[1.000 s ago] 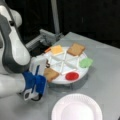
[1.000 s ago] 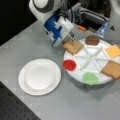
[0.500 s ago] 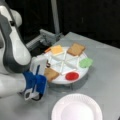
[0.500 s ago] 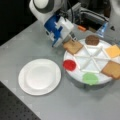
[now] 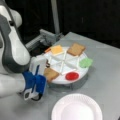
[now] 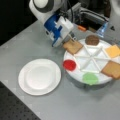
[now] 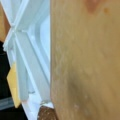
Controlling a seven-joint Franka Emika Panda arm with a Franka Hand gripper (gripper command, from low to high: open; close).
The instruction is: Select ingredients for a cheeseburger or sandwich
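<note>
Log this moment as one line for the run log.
gripper at toast square on divided tray | patty, cheese, lettuce, tomato in tray | paper plate bare

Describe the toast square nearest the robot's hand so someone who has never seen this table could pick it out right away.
Start at the white divided tray beside the paper plate. In a front view, the toast square lies on the tray's upper left rim, right under the hand. Unlike the other toast at the tray's right edge, it sits between the red tomato disc and the dark patty.
</note>
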